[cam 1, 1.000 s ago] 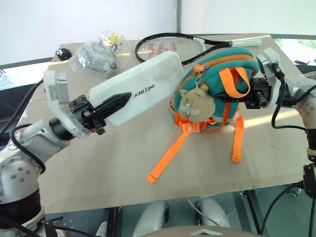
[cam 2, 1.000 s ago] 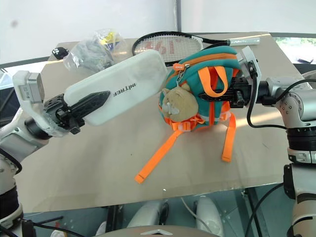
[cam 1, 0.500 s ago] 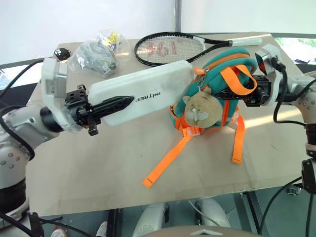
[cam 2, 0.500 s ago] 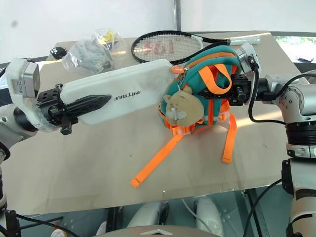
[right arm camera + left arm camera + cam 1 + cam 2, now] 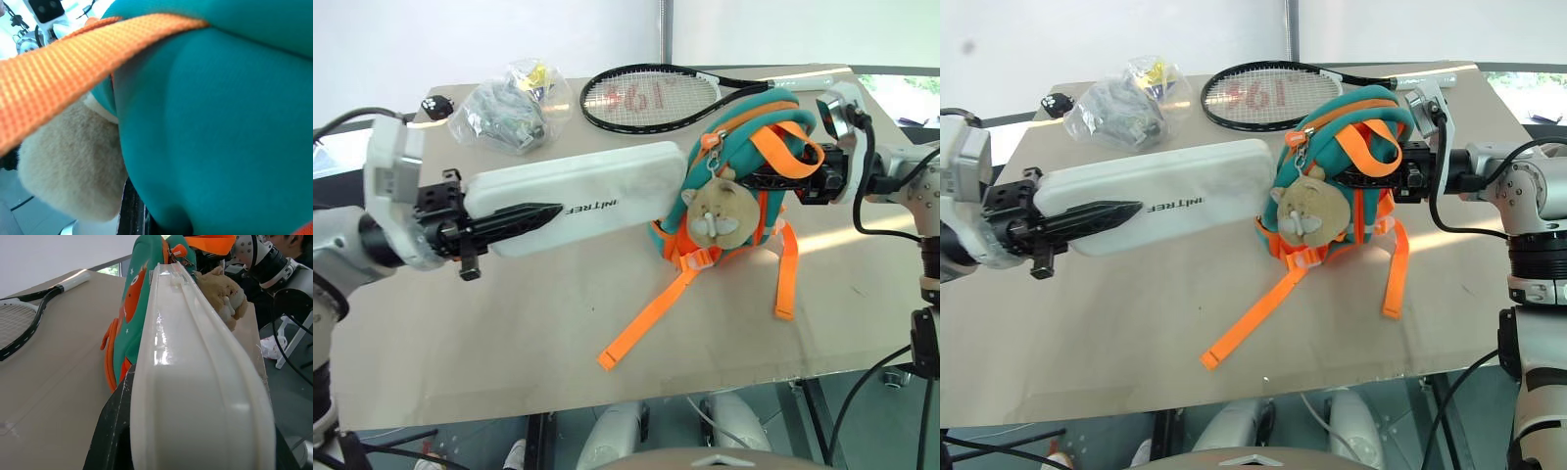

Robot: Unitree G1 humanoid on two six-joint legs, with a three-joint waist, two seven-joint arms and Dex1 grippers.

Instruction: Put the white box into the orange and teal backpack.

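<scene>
The white box hangs level above the table, long and flat with dark lettering. My left gripper is shut on its near end, one black finger lying along its face. The box's far end meets the orange and teal backpack beside the zipper pull; I cannot tell whether it is inside. My right gripper is shut on the backpack from the right, under the orange handle, holding it propped up. A beige plush charm dangles on the front of the backpack.
A tennis racket lies behind the backpack. A clear plastic bag of items and a small black object sit at the back left. Orange straps trail toward the table's front edge.
The box has swung from tilted up to level and drawn back to the left with my left gripper. The backpack has been tipped more upright, its zipper side toward the box.
</scene>
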